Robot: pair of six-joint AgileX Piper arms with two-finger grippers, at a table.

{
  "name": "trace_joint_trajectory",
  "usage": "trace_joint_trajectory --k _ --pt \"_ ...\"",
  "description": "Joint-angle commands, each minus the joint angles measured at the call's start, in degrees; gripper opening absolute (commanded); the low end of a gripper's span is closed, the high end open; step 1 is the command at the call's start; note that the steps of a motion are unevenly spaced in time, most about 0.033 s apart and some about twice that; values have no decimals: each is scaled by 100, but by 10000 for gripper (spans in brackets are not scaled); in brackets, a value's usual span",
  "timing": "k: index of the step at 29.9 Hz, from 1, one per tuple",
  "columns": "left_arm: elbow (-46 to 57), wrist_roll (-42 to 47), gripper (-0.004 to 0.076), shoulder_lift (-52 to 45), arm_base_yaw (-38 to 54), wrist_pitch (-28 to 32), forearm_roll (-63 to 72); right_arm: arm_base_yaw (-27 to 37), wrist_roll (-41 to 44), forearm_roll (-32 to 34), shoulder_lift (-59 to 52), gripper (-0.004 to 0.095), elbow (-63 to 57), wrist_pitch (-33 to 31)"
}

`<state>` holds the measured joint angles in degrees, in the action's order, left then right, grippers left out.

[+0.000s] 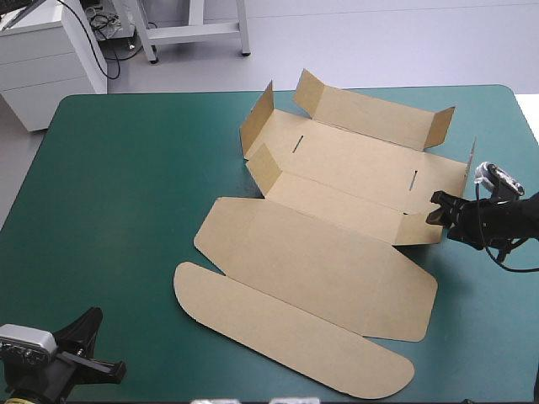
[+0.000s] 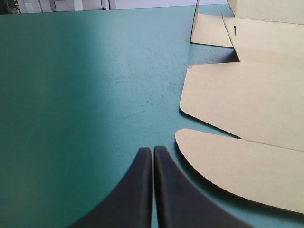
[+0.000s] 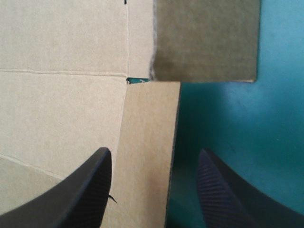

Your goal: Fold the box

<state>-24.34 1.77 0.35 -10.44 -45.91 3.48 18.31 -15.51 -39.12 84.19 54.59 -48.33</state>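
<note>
A brown box (image 1: 337,210) of cut board lies half-formed on the teal-green desk (image 1: 126,185), right of centre. Its far walls and corner flaps stand up. Its lid and a long rounded flap (image 1: 286,332) lie flat toward the near edge. The right tool (image 1: 438,210) sits at the box's right end, fingers wide apart, a narrow end flap (image 3: 149,142) between them. The left tool (image 2: 153,151) is near the desk's near-left corner, fingers pressed together, holding nothing, well clear of the rounded flap.

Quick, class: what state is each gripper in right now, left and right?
Left gripper: shut, holding nothing, clear of the box.
Right gripper: open, astride a side flap of the box.
</note>
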Motion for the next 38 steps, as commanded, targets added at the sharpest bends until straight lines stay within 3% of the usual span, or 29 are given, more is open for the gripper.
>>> trace_joint_trajectory --k 1,6,12,15,18,28,38 --pt "-111 -10 -8 85 -3 407 65 27 -414 -611 124 498 135 112" --pt "-111 -10 -8 85 -3 407 55 -151 -508 -579 518 424 149 112" --pt "-111 -10 -8 85 -3 407 44 -818 -380 -428 756 308 573 284" --pt "-111 -10 -8 85 -3 407 44 -1131 314 554 829 183 948 202" --pt "-111 -10 -8 85 -3 407 44 -1360 891 1591 902 -21 1333 -109" --pt "-111 -35 -8 85 -3 407 44 -1456 387 2010 1334 -18 2354 -1257" --pt "-111 -35 -8 85 -3 407 44 -1661 -426 2592 2230 -18 4855 -2283"
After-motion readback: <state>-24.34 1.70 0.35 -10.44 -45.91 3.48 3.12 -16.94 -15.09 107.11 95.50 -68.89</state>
